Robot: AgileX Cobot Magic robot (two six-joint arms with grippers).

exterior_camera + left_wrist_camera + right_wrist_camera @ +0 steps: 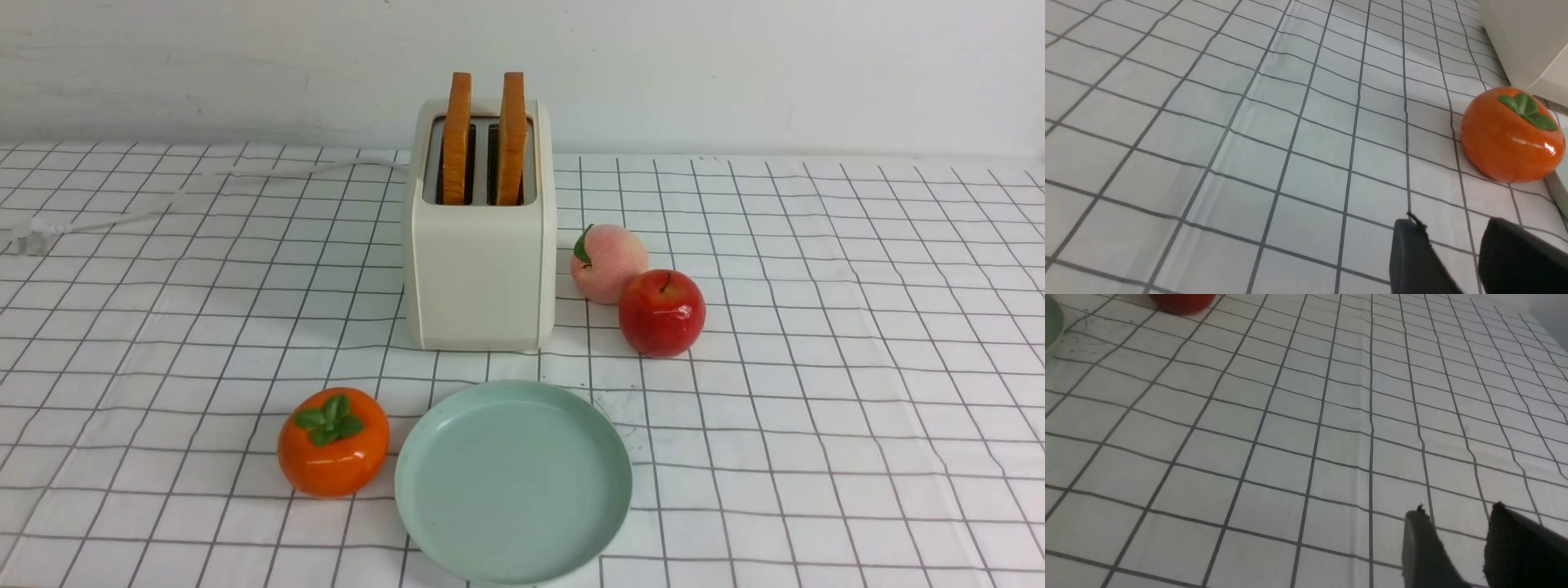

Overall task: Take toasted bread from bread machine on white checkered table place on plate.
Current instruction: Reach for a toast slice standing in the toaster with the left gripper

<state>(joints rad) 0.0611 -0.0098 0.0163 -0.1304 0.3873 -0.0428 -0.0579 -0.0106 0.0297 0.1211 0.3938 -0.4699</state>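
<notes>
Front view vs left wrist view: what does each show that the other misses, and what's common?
Front only: two slices of toasted bread standing in the slots of the bread machine, its cord, a peach, a red apple, and the whole plate.
Left wrist only: the left gripper, jaws apart, nothing between them.
Both: the persimmon, part of the bread machine's body, an edge of the plate, and the white checkered table.

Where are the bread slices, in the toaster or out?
In. Both slices stand upright in slots of the bread machine; the plate is empty.
</notes>
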